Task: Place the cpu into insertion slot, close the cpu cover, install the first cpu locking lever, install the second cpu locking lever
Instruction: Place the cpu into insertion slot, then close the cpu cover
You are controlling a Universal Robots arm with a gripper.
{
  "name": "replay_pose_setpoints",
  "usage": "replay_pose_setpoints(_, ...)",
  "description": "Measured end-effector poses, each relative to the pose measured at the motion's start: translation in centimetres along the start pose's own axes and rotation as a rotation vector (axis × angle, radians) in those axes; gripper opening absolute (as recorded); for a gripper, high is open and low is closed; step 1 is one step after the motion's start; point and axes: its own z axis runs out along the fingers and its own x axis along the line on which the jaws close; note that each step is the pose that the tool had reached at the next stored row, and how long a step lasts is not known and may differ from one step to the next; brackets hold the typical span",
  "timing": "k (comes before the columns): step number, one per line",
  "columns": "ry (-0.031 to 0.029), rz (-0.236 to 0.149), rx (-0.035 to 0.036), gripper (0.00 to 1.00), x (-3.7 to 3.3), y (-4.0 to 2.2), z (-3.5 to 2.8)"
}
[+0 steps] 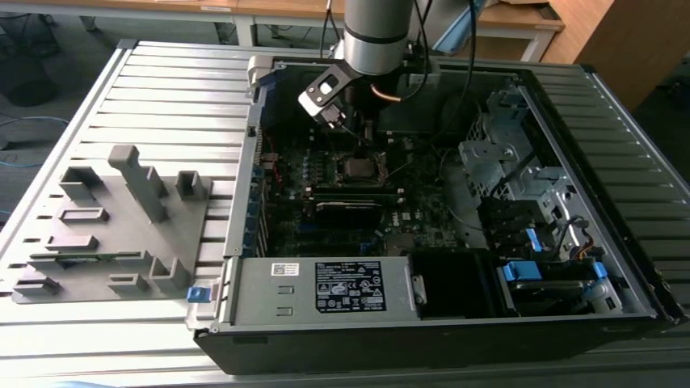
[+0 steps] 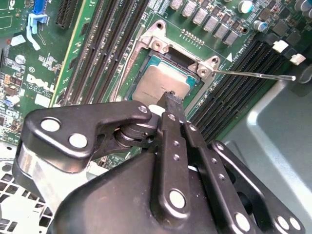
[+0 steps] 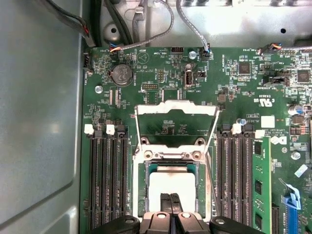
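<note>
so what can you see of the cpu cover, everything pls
The cpu cover is a thin silver metal frame with a large square window, and the green board shows through it. It is swung open, away from the insertion slot, and hinged at a screwed bracket on one edge of the slot. The cpu lies uncovered in the slot. The hand is over the cpu, clear of the cover.

One cpu (image 3: 171,187), one cover (image 3: 175,104) — one slot (image 3: 142,195).
</note>
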Motion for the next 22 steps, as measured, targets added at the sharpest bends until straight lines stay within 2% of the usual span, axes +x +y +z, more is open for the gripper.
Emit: replay_pose_setpoints(22, 0.0000, 0.000, 0.0000, 0.11, -0.08, 0.02, -0.45)
